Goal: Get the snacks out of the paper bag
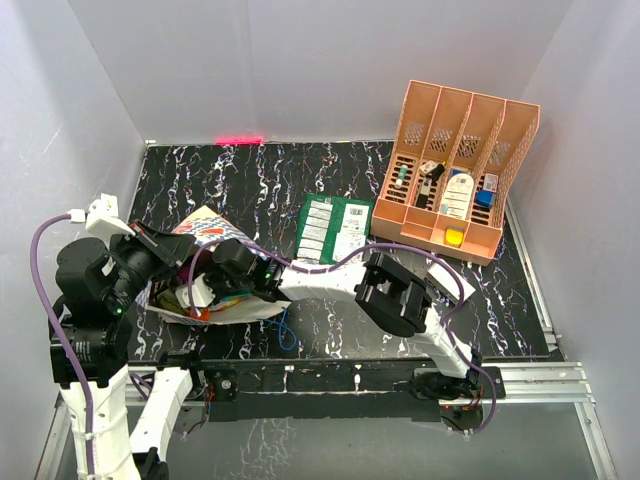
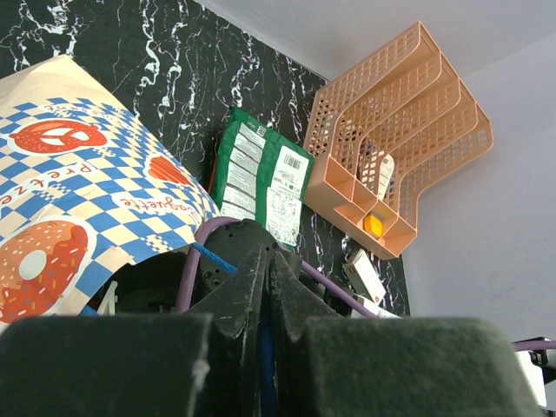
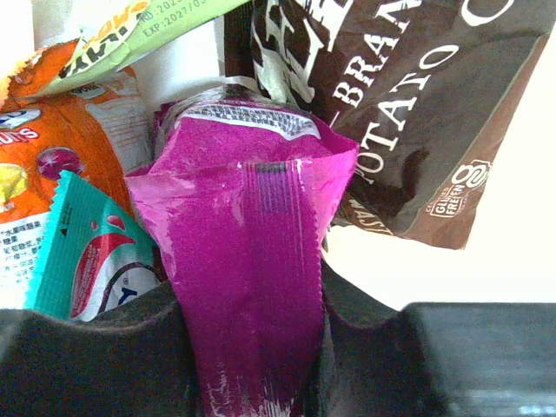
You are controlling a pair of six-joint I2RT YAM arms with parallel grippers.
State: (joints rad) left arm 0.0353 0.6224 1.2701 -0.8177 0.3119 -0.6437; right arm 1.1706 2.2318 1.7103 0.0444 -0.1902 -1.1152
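the right gripper, reaching across the counter into the mouth of the paper bag, has its fingers clamped on the crimped end of a purple packet. the packet sits inside the bag, wedged among a dark brown potato chip bag, a teal packet, an orange packet and a light green wrapper. the left gripper, at the bag's near-left edge, has its fingers together, by the look of it with a blue cord handle pinched between them to hold the mouth up. one green packet already lies flat on the counter between the bag and the orange rack; the other snacks in view are inside the bag. the grip takes only glossy film near the seal, so a quick pull could let the packet slide out of the fingers. the chip bag leaning on it and the teal packet touching its side could be dragged along and spill at the mouth. if the cord slips from the left fingers, the bag would likely sag over the right wrist or travel with it instead of giving up the packet.
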